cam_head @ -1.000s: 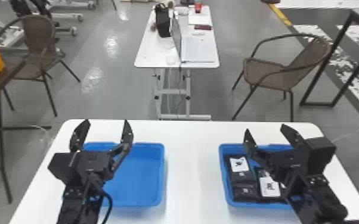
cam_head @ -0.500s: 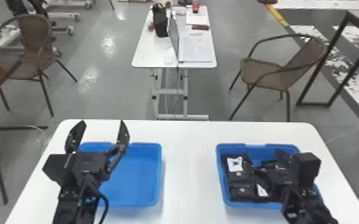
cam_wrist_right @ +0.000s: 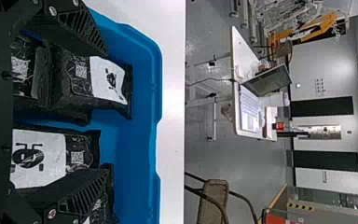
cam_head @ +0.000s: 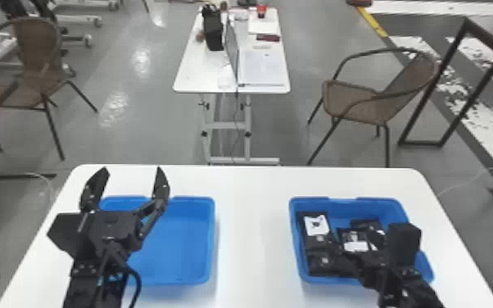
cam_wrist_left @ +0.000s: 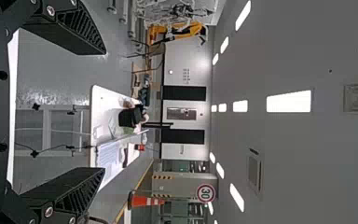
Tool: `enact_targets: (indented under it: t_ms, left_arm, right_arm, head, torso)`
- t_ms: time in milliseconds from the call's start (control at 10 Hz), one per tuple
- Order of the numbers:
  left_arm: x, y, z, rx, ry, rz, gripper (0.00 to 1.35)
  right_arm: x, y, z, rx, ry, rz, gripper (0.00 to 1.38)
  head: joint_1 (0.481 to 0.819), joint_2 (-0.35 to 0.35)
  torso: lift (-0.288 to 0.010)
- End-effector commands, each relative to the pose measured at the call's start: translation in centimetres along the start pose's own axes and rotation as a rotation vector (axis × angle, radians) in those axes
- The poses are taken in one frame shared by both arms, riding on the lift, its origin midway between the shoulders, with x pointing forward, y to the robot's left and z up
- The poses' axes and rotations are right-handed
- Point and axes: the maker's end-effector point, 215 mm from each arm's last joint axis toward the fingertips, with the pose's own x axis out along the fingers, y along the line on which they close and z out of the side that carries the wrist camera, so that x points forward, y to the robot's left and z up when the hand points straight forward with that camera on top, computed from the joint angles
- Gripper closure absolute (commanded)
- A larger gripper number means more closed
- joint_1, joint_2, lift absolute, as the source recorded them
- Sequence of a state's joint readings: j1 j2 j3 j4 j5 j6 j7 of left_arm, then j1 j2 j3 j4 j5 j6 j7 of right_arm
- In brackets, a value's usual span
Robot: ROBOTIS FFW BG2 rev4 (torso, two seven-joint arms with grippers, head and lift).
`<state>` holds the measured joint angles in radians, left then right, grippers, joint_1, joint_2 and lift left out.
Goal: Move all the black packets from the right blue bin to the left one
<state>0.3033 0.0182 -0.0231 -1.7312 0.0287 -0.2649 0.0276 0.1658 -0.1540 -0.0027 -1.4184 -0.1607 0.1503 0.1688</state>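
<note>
The near right part of the right blue bin (cam_head: 426, 268) is covered by the right arm, and black fingers are blurred into black packets (cam_head: 318, 235). In the right wrist view the right hand (cam_head: 370, 262) is seen spread wide, poised over the bin; whether a packet is touched can't be told. Packets are lying beneath and between its fingers, inside the bin. Over at the left blue bin (cam_head: 176, 250), partly hidden, the left hand (cam_head: 131, 168) is held wide apart.
</note>
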Motion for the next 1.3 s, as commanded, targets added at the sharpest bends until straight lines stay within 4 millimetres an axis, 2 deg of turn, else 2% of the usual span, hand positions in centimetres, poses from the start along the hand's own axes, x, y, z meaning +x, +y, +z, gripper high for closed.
enact_targets:
  t_ms: [0, 300, 700, 800, 900, 1000, 1200]
  left_arm:
    - [0.1, -0.2, -0.4, -0.009, 0.018, -0.002, 0.14]
    - [0.1, -0.2, -0.3, -0.004, 0.012, -0.002, 0.14]
    - [0.1, -0.1, -0.3, -0.002, 0.013, -0.001, 0.14]
    - [0.1, -0.1, -0.3, -0.003, 0.013, 0.000, 0.14]
    - [0.1, -0.2, -0.7, -0.008, 0.027, -0.001, 0.14]
    - [0.2, -0.3, -0.9, -0.008, 0.035, -0.005, 0.14]
    - [0.2, -0.4, -0.9, -0.008, 0.035, -0.006, 0.14]
  right_arm:
    - [1.0, -0.2, -0.9, 0.016, 0.023, -0.002, 0.12]
    - [3.4, 1.3, -1.5, 0.029, 0.046, 0.055, 0.12]
    - [5.1, 3.1, -3.1, 0.007, 0.114, 0.113, 0.13]
    - [5.4, 3.1, -3.4, -0.012, 0.132, 0.113, 0.24]
    - [5.6, 3.0, -3.8, -0.029, 0.157, 0.118, 0.52]
    - [5.8, 3.1, -4.1, -0.021, 0.177, 0.121, 0.69]
    - [5.7, 4.2, -4.1, -0.010, 0.178, 0.128, 1.19]
  head:
    - [0.695, -0.035]
    - [0.695, -0.032]
    - [0.695, -0.001]
    - [0.695, 0.005]
    - [0.695, 0.006]
    - [0.695, 0.007]
    - [0.695, 0.006]
  torso:
    - [0.000]
    - [0.000]
    - [0.000]
    - [0.000]
    - [0.000]
    - [0.000]
    - [0.000]
